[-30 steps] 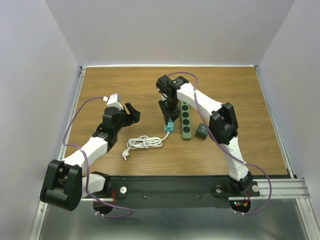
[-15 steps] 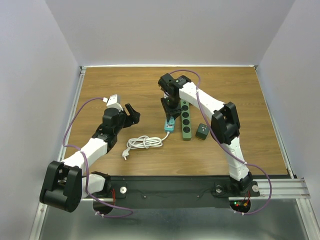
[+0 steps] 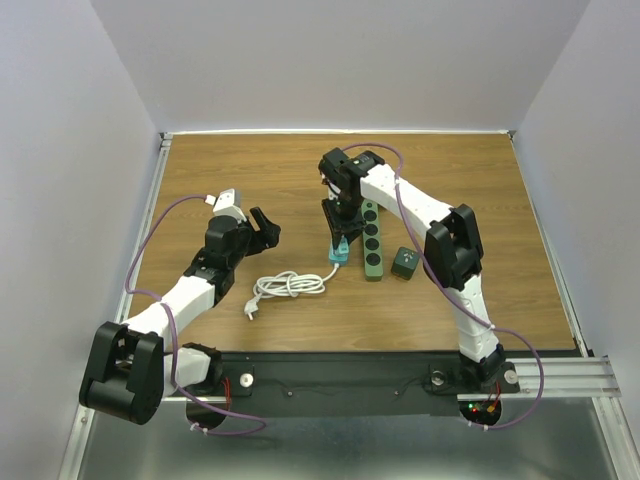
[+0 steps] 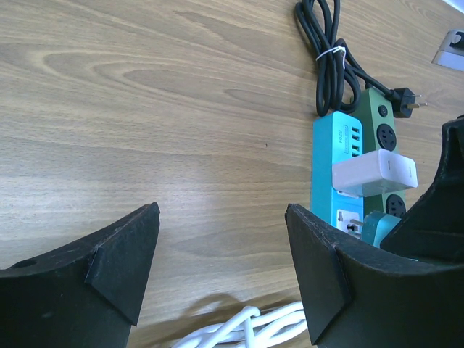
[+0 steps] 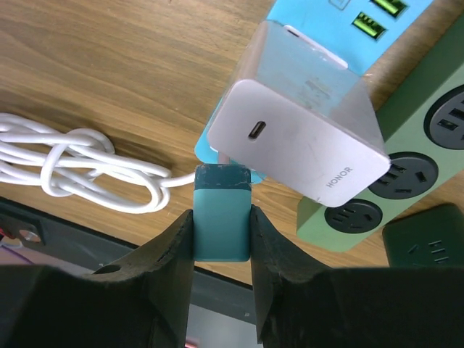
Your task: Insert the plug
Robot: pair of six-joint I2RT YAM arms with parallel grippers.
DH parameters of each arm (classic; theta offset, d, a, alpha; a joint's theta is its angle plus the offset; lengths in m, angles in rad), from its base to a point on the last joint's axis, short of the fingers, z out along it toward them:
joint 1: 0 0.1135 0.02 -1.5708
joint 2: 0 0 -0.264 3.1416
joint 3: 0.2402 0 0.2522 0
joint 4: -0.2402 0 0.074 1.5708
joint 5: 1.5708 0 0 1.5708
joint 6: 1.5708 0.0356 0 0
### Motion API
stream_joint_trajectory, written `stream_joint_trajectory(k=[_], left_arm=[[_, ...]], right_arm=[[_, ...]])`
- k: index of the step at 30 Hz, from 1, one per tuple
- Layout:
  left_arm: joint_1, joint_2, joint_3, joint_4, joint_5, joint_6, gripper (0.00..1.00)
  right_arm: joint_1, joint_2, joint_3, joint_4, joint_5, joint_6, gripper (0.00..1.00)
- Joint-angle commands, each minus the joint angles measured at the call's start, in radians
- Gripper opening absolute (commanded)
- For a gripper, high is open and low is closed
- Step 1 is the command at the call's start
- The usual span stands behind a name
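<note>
My right gripper [image 3: 340,236] is shut on a teal plug [image 5: 222,214], which it holds at the near end of the blue power strip [image 4: 328,156]. In the left wrist view the teal plug [image 4: 378,226] shows metal prongs right at the strip's white end socket; I cannot tell how far in they are. A white Honor charger [image 5: 297,138] is plugged into the same strip beside it. The strip's white cable [image 3: 290,285] lies coiled on the table. My left gripper [image 3: 265,228] is open and empty, left of the strip.
A green power strip [image 3: 371,240] lies against the blue one on its right, with a bundled black cable [image 4: 326,51] at its far end. A dark green adapter [image 3: 405,263] sits to the right of the green strip. Grey walls enclose the wooden table [image 3: 480,200].
My right wrist has shifted slightly to the right, keeping the teal plug at the blue strip's near end. The left arm has not moved.
</note>
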Motion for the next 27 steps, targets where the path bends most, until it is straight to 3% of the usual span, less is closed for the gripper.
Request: stream_joint_trajectory(k=[1, 27], left_arm=[[0.009, -0.031, -0.010, 0.030, 0.007, 0.015, 0.82], [0.009, -0.051, -0.020, 0.021, -0.002, 0.018, 0.82]], right_arm=[[-0.001, -0.048, -0.007, -0.004, -0.038, 0.005, 0.00], [0.001, -0.043, -0.079, 0.056, -0.038, 0.022, 0.00]])
